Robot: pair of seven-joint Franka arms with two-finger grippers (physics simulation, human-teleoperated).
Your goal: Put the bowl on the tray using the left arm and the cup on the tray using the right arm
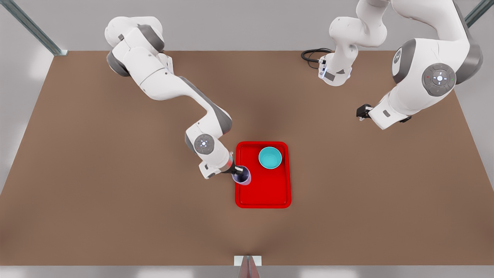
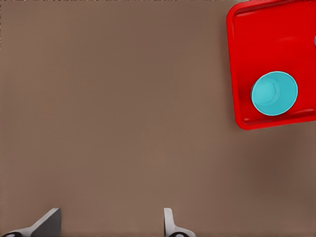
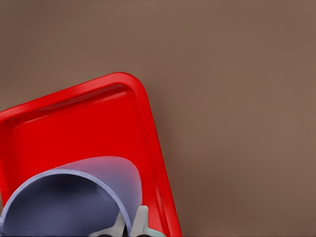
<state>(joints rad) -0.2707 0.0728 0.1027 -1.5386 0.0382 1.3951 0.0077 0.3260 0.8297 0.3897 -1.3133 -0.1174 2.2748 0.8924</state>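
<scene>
The small lavender tapered cup (image 3: pixel 74 197), nearest the right wrist camera, is pinched by its rim in the right gripper (image 1: pixel 236 170), hanging over the edge of the flat red rectangular tray (image 1: pixel 266 193), apparently so it can be lowered inside the rim. The round teal bowl (image 1: pixel 270 157) already sits on the tray. The left gripper (image 2: pixel 106 224) waits wide apart and empty, well away over the brown table (image 1: pixel 115 193).

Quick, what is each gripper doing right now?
Left gripper: open, holding nothing, above bare table.
Right gripper: closed on the cup, at the tray.
</scene>
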